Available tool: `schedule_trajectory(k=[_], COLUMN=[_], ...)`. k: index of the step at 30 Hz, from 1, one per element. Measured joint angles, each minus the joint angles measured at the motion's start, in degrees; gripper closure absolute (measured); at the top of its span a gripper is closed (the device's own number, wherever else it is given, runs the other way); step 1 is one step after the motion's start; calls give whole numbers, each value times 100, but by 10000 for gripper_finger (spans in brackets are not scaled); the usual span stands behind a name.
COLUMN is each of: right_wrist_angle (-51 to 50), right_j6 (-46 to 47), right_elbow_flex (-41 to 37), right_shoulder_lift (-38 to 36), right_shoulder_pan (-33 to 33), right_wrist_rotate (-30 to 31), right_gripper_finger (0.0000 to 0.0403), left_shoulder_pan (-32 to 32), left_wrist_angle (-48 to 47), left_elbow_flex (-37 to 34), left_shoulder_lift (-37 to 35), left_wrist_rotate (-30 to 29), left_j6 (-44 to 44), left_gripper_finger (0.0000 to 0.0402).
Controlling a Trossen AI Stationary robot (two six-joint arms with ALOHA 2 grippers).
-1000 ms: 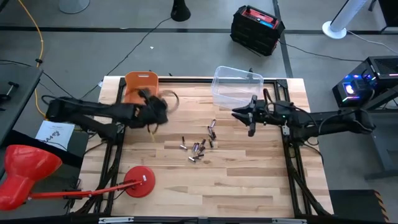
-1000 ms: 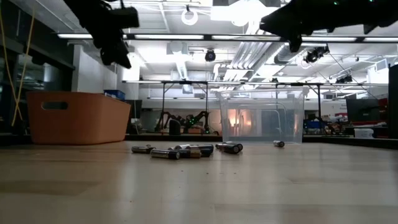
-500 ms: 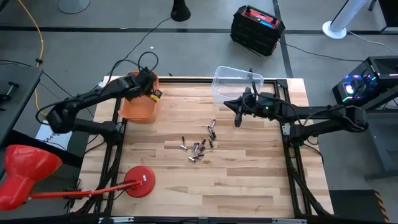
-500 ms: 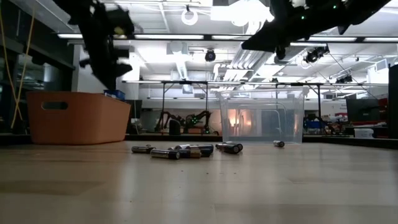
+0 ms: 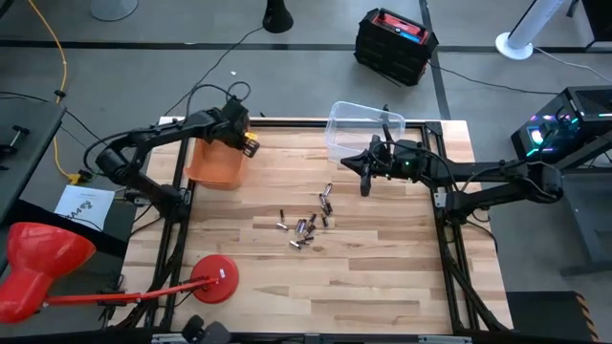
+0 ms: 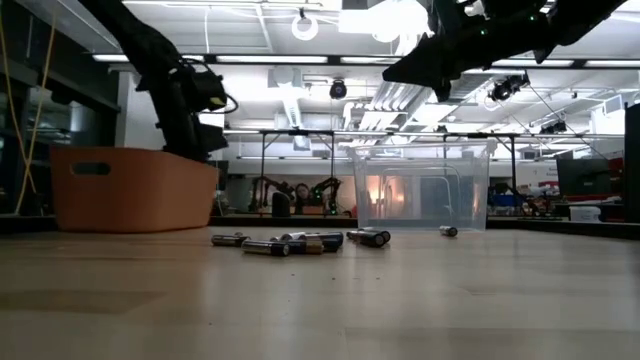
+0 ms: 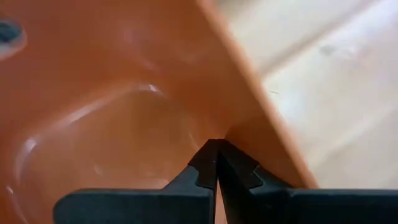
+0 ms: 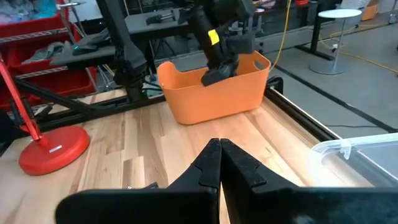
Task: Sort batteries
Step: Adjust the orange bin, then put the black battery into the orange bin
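Note:
The batteries lie scattered in a loose cluster mid-table, resting on their sides. One more battery lies apart in front of the clear bin. My left gripper is shut and reaches down into the orange bin from above, just inside its right wall. My right gripper is shut with nothing visible between its fingers. It hovers high above the table at the clear bin's left near corner. My left gripper's shut fingertips come slanting down from above. They stand at the inner face of the orange bin's right wall, just under its rim. Whether they touch the wall I cannot tell.
A red round stand base sits near the table's near left corner, with its pole running off to the left. The orange bin stands at the far left and the clear bin at the far right. Bare wood lies between the cluster and the near edge.
My left gripper has swung from above the table beside the orange bin toward the far edge. It then dropped down into the bin at its right wall. My right gripper has moved toward the table's left and slightly toward the far edge, staying high. The batteries have not moved.

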Motion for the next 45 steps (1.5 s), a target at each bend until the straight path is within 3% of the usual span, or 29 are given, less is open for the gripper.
schedule_trajectory(k=[11,16,19,24,29,34,37,40,45], right_wrist_angle=[7,7,10,14,4,-24,-29,-12,-33], right_j6=[63,50,37,-97,-50,-48,-48,-46,56], right_elbow_flex=[0,0,0,0,0,0,0,0,0], right_shoulder_lift=[0,0,0,0,0,0,0,0,0], right_shoulder_pan=[-2,-2,-2,-2,-2,0,2,0,0], right_wrist_rotate=[-133,-131,-132,-142,-329,-1042,-1156,-1156,-1156], right_gripper_finger=[403,403,403,403,403,403,403,403,403], left_shoulder_pan=[-1771,-2438,-2630,-2942,-3987,-5472,-5978,-6048,-5729], left_wrist_angle=[1303,1386,1201,1013,1035,1572,1664,1935,1473], left_elbow_flex=[0,0,6,175,-25,-821,-1007,-939,-248], left_shoulder_lift=[36,25,-240,-1057,-1548,-1055,-499,-18,622], left_wrist_rotate=[352,330,179,-586,-552,-590,-1452,-2258,-1986], left_j6=[-539,-492,-327,-159,-254,172,798,1257,2486], left_gripper_finger=[401,401,401,401,401,401,401,389,344])
